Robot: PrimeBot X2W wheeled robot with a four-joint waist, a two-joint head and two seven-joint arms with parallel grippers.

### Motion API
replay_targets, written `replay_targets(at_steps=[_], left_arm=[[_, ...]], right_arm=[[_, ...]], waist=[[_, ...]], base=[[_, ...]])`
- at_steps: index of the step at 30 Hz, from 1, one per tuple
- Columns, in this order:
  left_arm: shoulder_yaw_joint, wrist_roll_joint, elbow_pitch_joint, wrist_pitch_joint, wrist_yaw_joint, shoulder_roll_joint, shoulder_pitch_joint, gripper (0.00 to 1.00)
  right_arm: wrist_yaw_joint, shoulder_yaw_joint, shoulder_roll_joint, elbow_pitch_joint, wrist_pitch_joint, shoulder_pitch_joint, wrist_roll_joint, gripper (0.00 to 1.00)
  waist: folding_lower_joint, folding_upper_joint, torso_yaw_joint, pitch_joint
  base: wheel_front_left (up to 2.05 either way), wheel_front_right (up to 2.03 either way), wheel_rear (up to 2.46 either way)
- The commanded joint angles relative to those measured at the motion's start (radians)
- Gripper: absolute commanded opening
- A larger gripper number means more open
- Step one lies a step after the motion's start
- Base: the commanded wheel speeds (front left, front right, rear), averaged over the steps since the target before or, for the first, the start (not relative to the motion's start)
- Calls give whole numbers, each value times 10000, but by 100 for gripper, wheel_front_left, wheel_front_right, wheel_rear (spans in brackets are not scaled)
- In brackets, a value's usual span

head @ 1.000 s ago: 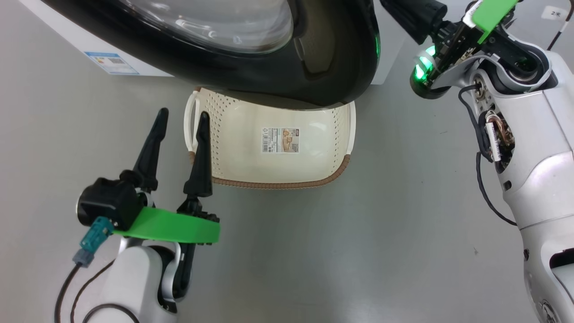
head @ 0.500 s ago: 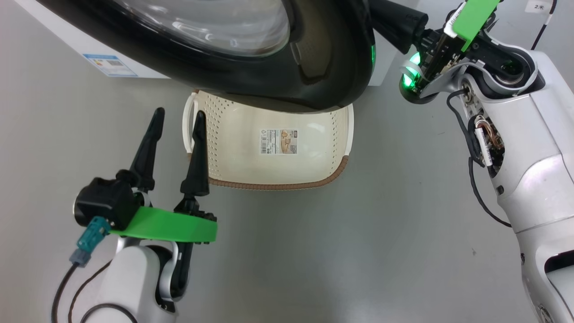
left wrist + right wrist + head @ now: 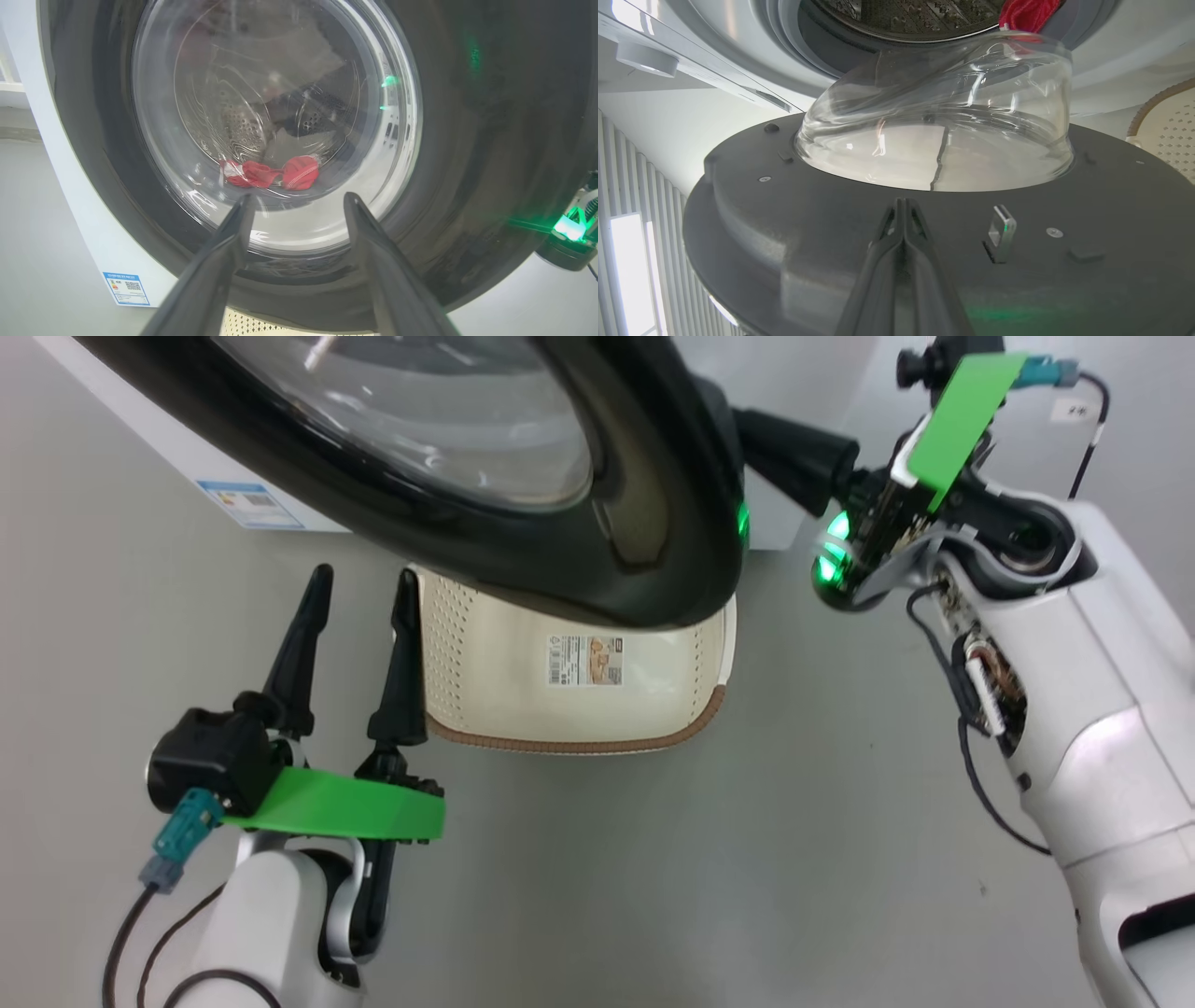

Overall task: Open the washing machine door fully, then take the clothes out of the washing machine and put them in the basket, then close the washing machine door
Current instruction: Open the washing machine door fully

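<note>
The washing machine door [image 3: 597,560] hangs part-open at 12 o'clock in the head view, its black rim overhanging the far side of the basket [image 3: 579,745] on the floor [image 3: 607,877]. The right pincer [image 3: 901,205], fingers pressed together and holding nothing, lies against the door's grey inner face near the latch. The left pincer [image 3: 364,574] stands spread wide and empty at 8 o'clock, just beside the basket's left end. The clothes [image 3: 271,172] lie low in the drum of the washing machine [image 3: 70,224]. Swinging the door fully open likely calls for a steady push near its free edge, following the arc. Open floor lies toward 6 o'clock. The left pincer may sit in the door's sweep.
</note>
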Motion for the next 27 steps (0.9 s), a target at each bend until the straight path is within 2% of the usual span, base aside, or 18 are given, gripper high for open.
replay_targets(at_steps=[1,27], left_arm=[[375,-56,-182,-78,102,258,205,100],[519,23,-73,-78,304,258,1438,100]], right_arm=[[39,215,309,-352,123,330,143,0],[39,1467,309,-881,376,2485,454,0]], waist=[[0,0,54,-211],[0,0,859,-2145]], base=[[0,0,0],[0,0,0]])
